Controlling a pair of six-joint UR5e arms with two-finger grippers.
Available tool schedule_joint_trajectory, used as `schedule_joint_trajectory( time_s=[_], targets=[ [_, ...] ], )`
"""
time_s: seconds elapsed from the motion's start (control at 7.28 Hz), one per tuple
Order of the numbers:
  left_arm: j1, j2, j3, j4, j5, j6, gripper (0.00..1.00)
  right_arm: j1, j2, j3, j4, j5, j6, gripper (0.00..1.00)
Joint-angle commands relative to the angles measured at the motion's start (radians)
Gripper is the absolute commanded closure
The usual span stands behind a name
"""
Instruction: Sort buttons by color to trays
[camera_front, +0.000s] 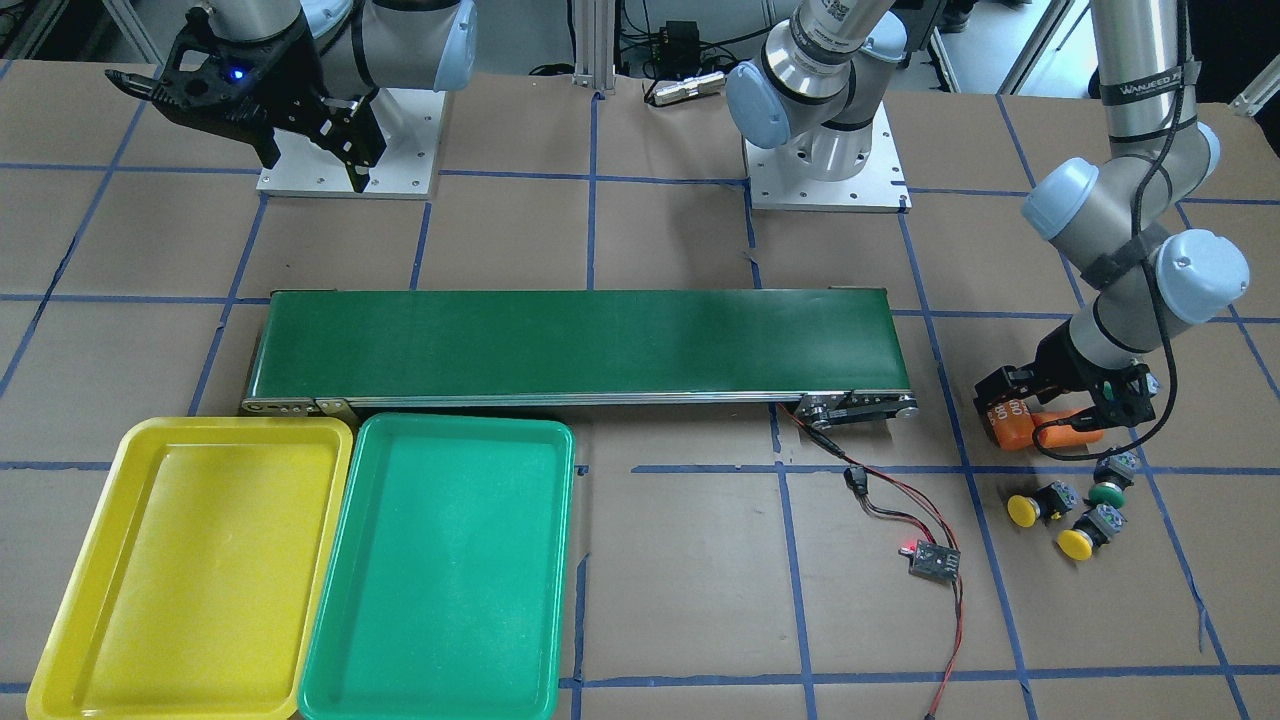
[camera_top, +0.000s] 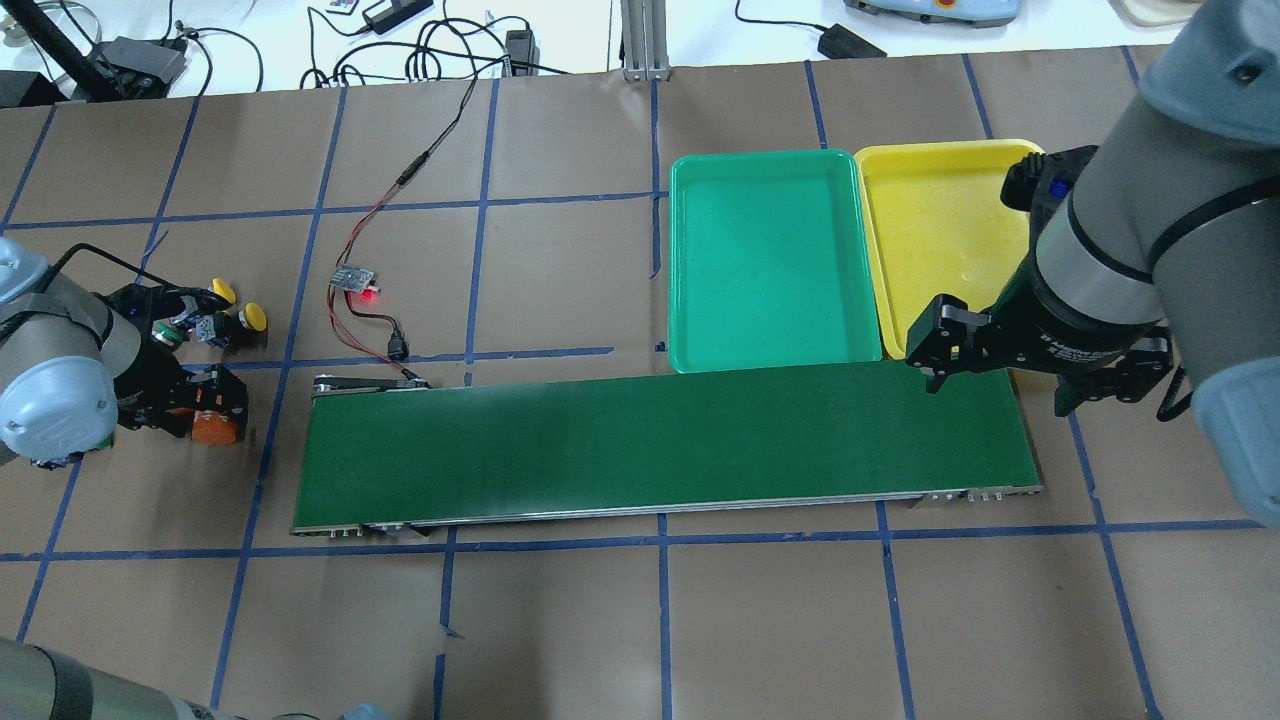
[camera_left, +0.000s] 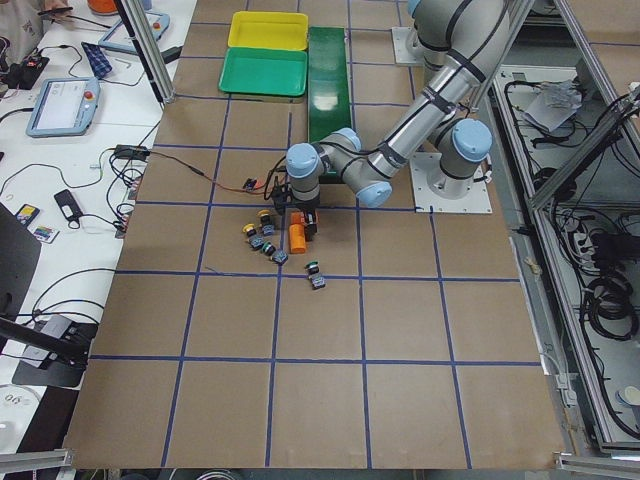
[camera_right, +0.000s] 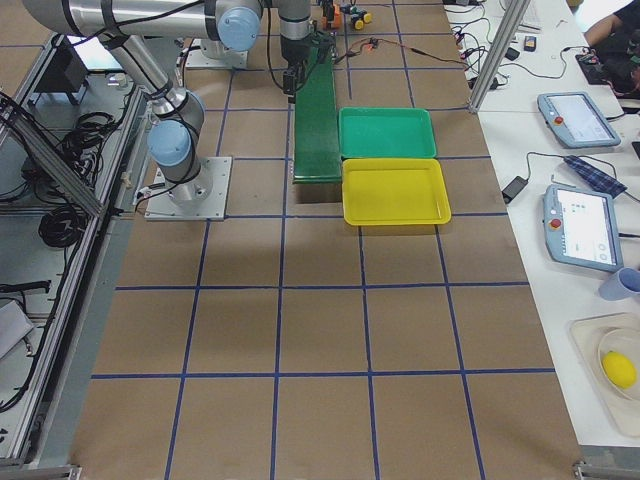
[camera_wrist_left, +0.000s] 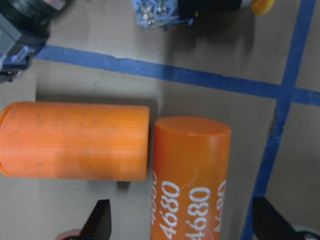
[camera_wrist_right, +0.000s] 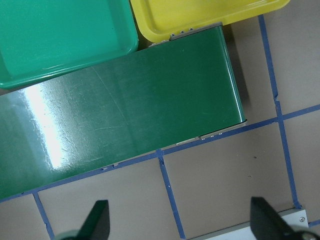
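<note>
Left fingers (camera_wrist_left: 100, 222) wide apart, empty, straddling an orange cylinder (camera_wrist_left: 187, 170) | buttons (camera_front: 1085, 535) unsorted on surface at their 12 o'clock | right fingers (camera_wrist_right: 98, 220) spread, empty, high up across the conveyor from trays (camera_front: 440, 560); I reckon ready to receive.

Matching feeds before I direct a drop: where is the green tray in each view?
Front-facing: green tray, bottom, left of centre.
Overhead: green tray, upper right of centre.
Exterior left: green tray, top, left of middle.
Exterior right: green tray, upper middle.
Left wrist: not in it.
Right wrist: green tray, top left corner.
Shared landmark: dark-green conveyor belt beside it, except left wrist.
</note>
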Motion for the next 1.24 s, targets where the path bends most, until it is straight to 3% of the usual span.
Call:
schedule_joint_trajectory(
  time_s=[0.0,0.41,0.82,1.1],
  targets=[
    [-0.008,0.027,0.010,-0.001,0.017,0.001,1.00,0.000,-0.005,0.000,0.000,-0.001,0.000,0.00],
    [-0.056,0.138,0.044,-0.138,0.020,0.124,1.00,0.000,-0.008,0.003,0.002,0.002,0.000,0.00],
    [-0.220,0.280,0.040,-0.321,0.017,0.424,1.00,0.002,-0.014,0.009,0.002,0.004,0.000,0.00],
    [-0.338,0.320,0.021,-0.335,0.010,0.731,1.00,0.002,-0.023,0.009,0.002,0.002,0.000,0.00]
  ],
)
